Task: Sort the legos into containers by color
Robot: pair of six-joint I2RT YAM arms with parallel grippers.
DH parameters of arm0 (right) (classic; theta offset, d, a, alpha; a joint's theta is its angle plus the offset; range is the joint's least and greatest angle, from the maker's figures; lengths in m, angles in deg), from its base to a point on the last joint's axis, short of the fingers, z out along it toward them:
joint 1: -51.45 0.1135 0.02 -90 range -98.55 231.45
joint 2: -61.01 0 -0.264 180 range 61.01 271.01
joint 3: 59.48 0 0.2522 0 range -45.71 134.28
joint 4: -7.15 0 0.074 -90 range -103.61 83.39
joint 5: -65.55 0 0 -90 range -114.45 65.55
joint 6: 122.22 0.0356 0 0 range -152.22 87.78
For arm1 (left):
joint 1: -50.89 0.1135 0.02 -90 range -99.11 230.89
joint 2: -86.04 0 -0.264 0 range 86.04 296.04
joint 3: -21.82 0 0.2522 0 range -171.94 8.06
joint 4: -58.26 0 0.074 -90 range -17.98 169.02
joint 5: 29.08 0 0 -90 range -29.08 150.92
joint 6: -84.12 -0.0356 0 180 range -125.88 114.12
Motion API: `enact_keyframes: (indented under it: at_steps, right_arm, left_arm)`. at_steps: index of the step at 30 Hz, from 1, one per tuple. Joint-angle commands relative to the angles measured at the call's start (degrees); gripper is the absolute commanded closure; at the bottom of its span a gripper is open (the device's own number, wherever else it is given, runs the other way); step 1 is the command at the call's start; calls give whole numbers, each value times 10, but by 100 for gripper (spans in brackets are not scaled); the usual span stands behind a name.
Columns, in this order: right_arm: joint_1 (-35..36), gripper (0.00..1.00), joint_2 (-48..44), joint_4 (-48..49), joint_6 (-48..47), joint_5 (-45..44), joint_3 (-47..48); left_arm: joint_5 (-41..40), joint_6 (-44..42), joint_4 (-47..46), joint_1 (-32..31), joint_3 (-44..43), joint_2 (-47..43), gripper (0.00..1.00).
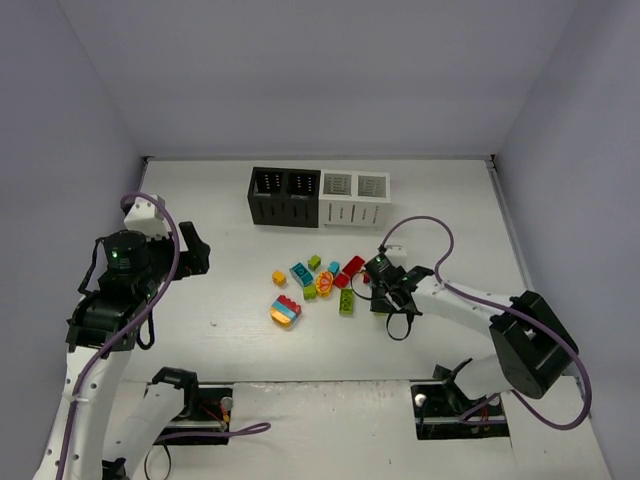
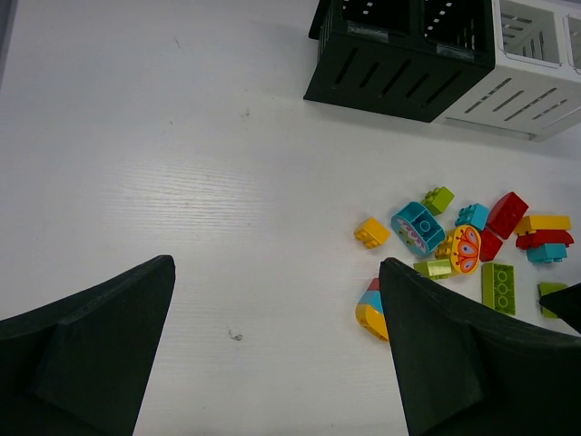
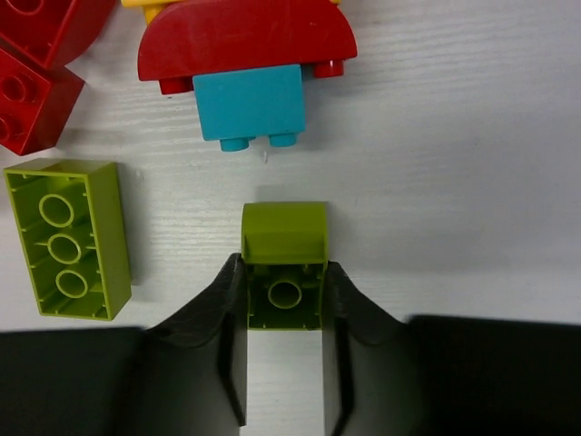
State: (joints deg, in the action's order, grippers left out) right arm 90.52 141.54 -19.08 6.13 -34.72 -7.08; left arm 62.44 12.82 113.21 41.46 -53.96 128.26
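In the right wrist view my right gripper (image 3: pixel 283 269) is shut on a small lime-green lego (image 3: pixel 283 238) that lies on the table, one finger pressed on each of its sides. A long green brick (image 3: pixel 66 238) lies to its left, and a red-and-teal clump (image 3: pixel 247 54) lies just ahead. From above, the right gripper (image 1: pixel 385 299) sits at the right end of the scattered legos (image 1: pixel 315 280). The containers (image 1: pixel 318 197), two black and two white, stand in a row behind them. My left gripper (image 1: pixel 195 250) hovers open at the left, nothing between its fingers (image 2: pixel 118 318).
A yellow, teal and red clump (image 1: pixel 285 311) lies nearest the front, partly hidden behind the right-hand finger in the left wrist view. Red bricks (image 3: pixel 36 82) lie at the upper left of the right wrist view. The right arm's cable (image 1: pixel 430 225) loops over the table.
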Motion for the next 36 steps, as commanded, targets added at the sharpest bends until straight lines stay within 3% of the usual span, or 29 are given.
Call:
enact_keyframes:
  at_steps: [1,5,8,13,18,22,30,33,34,36]
  right_arm:
    - [3,100,-36,6,-11,-23,22]
    - [2,100,-109,-4,-55,-43,91]
    - [-7,100,-94,-3,-113,-77,184]
    - [-60,100,24,23,-201,-94,335]
    - [-124,100,114,67,-229,-76,424]
    - [-131,100,204,82,-256,-78,497]
    - [-139,96,299,98,-267,-73,594]
    - [-139,77,314,99,-265,-76,602]
    - [-139,62,316,99,-265,-76,602]
    - [-139,52,316,99,-265,-75,597]
  left_arm:
    - [1,0,-23,-5,-2,4,13]
    - [1,-2,-25,-5,3,6,13]
    - [4,-5,-29,-5,8,8,13]
    - [13,-7,-32,-5,18,11,13]
    - [20,-3,-32,-10,34,10,13]
    - [16,5,-42,-23,60,-2,13]
    - [-10,12,-39,-46,89,-21,13]
    - [-5,14,-49,-47,99,-22,13]
    - [-5,15,-52,-47,101,-21,13]
    - [-6,19,-53,-47,101,-19,13]
